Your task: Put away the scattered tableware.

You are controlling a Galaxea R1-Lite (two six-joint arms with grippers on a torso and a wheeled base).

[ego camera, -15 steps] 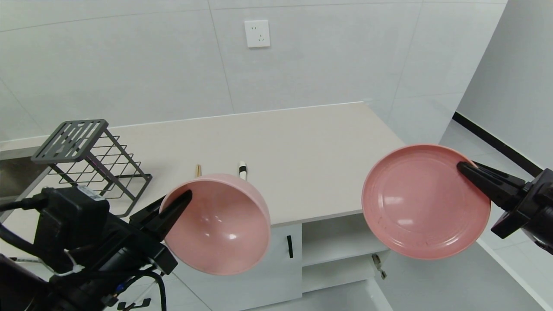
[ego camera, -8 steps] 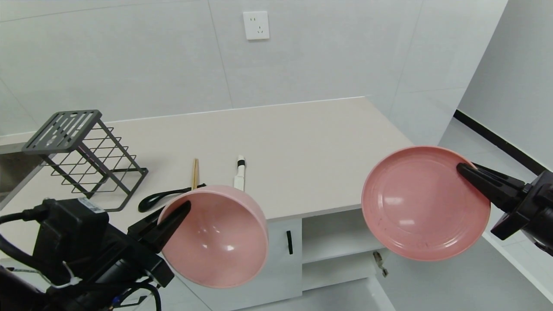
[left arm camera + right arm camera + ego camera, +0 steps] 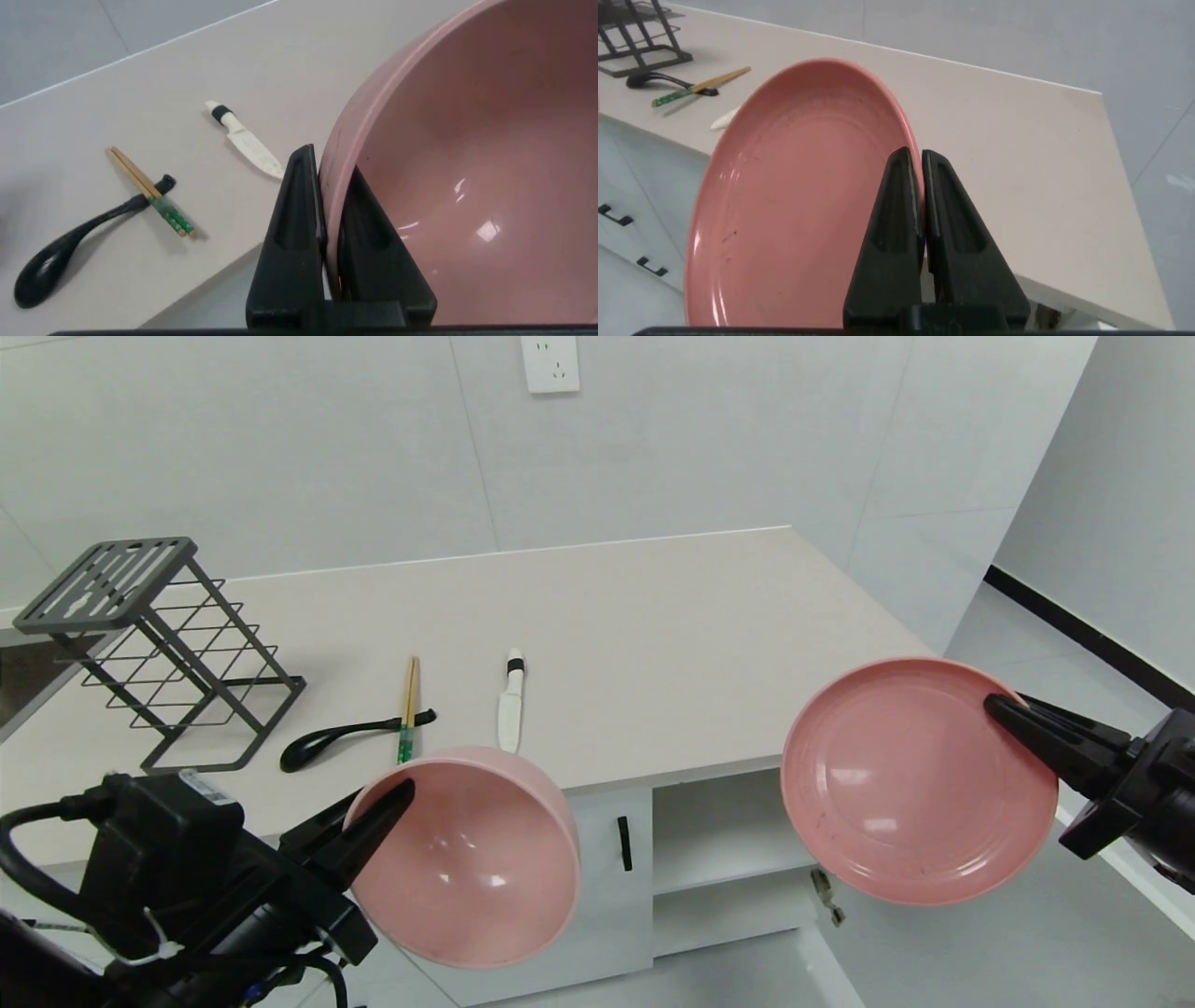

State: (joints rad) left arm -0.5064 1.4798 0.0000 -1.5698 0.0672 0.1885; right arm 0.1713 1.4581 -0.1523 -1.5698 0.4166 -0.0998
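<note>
My left gripper [image 3: 387,803] is shut on the rim of a pink bowl [image 3: 476,859], held tilted in front of the counter's near edge; its fingers pinch the bowl [image 3: 467,177] wall at the left gripper [image 3: 329,163]. My right gripper [image 3: 1004,709] is shut on the rim of a pink plate [image 3: 915,779], held upright off the counter's right corner; the plate [image 3: 794,187] is clamped by the right gripper [image 3: 922,163]. On the counter lie a black spoon [image 3: 345,739], chopsticks [image 3: 409,707] and a white knife [image 3: 510,702].
A dark wire rack [image 3: 149,644] stands at the counter's [image 3: 672,644] left. Below the counter edge is a white cabinet with an open shelf [image 3: 728,831] and a door handle [image 3: 624,843]. A wall socket [image 3: 550,362] is on the tiled wall.
The background has shifted up, so the camera moved; more of the counter, the spoon, chopsticks and knife have come into view. Both grippers keep their hold on bowl and plate.
</note>
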